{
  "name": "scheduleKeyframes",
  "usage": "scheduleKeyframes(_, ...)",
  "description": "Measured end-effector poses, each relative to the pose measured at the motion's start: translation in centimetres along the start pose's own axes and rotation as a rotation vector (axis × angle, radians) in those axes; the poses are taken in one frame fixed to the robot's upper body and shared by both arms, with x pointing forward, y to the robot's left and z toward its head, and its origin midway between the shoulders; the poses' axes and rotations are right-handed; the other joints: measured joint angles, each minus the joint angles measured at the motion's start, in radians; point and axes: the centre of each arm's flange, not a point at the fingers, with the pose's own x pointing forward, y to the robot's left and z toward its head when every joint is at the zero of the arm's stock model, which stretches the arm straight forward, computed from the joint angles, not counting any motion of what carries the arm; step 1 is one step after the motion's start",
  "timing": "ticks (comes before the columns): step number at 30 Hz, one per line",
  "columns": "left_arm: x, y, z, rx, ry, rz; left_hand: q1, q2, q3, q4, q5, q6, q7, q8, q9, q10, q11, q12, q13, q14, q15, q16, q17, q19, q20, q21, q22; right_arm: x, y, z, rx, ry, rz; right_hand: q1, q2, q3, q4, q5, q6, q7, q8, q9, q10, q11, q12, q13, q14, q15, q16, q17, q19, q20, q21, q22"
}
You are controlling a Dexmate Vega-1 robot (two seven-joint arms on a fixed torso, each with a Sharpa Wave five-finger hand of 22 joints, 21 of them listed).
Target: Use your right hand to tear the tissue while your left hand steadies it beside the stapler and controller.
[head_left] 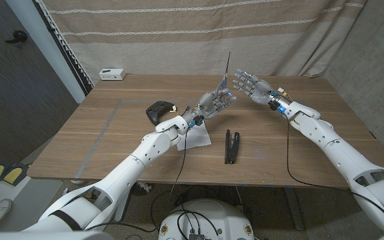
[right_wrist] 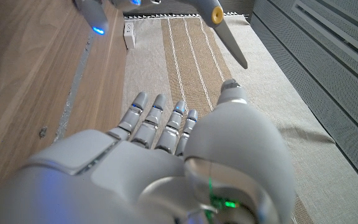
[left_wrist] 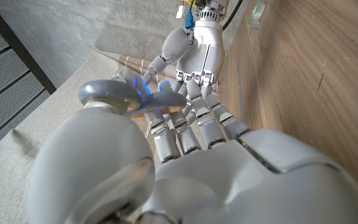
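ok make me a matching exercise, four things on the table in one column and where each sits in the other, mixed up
Things
1. black stapler
2. black game controller
3. white tissue sheet
4. small white box

Places
A. far left corner of the wooden table
B. under the left forearm, left of the stapler
C. left of the left hand, beyond the tissue
D. near the front edge, about mid-table

Pairs: 1-D, 2-C, 3-B, 4-A

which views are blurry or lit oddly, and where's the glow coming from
Head view: even light, sharp; stapler and controller crisp. Left wrist view: left hand close and soft, blue glow at its fingertips. Right wrist view: right hand blurred near the lens, green light at its wrist.
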Motion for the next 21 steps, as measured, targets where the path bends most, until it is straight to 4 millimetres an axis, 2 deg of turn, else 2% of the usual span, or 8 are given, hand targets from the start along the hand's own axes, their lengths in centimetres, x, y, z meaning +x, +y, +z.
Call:
scheduleKeyframes(10, -1.4, 0.2, 0.8, 0.022, -0.022, 0.038, 0.011, -0.013, 0.005, 0.006, 0.000, -0.005, -0.002, 0.007, 0.000, 0.005, 0.005, -0.004, -0.006, 0.011, 0.000, 0.008, 0.007, 0.000, 0.000, 0.008, 0.000, 0.2, -0.2, -0.1, 0.004, 0.005, -0.005, 0.000, 0.000, 0.000, 0.000, 0.000, 0.000, 0.000, 0.000, -0.001, -0.004, 0.004, 0.000, -0.001, 0.000, 0.000, 0.000, -0.005, 0.000, 0.000, 0.000, 0.000)
scheduleKeyframes(15, -2.1, 0.3, 1.2, 0.035, -0.030, 0.061, 0.011, -0.013, 0.005, 0.006, 0.000, -0.001, 0.002, 0.019, 0.000, 0.018, 0.018, 0.009, -0.003, 0.054, -0.004, 0.031, 0.026, 0.000, 0.000, 0.008, 0.000, 0.2, -0.2, -0.2, 0.006, 0.008, -0.008, -0.004, 0.004, 0.000, 0.000, 0.004, -0.004, 0.004, 0.004, -0.001, -0.006, 0.002, 0.000, -0.001, 0.000, 0.000, 0.000, -0.005, 0.000, 0.000, -0.008, 0.000)
scheduleKeyframes(21, -2.8, 0.3, 1.7, 0.049, -0.039, 0.091, 0.020, -0.014, -0.009, 0.009, -0.008, 0.004, 0.007, 0.019, -0.001, 0.029, 0.029, 0.009, -0.001, 0.075, -0.007, 0.055, 0.056, 0.000, 0.000, 0.008, 0.000, 0.2, -0.4, -0.2, 0.008, 0.011, -0.013, -0.004, 0.004, 0.000, 0.000, 0.007, -0.005, 0.005, 0.004, -0.001, -0.009, -0.002, 0.008, -0.001, -0.005, 0.005, 0.000, -0.005, 0.000, 0.000, -0.008, 0.000)
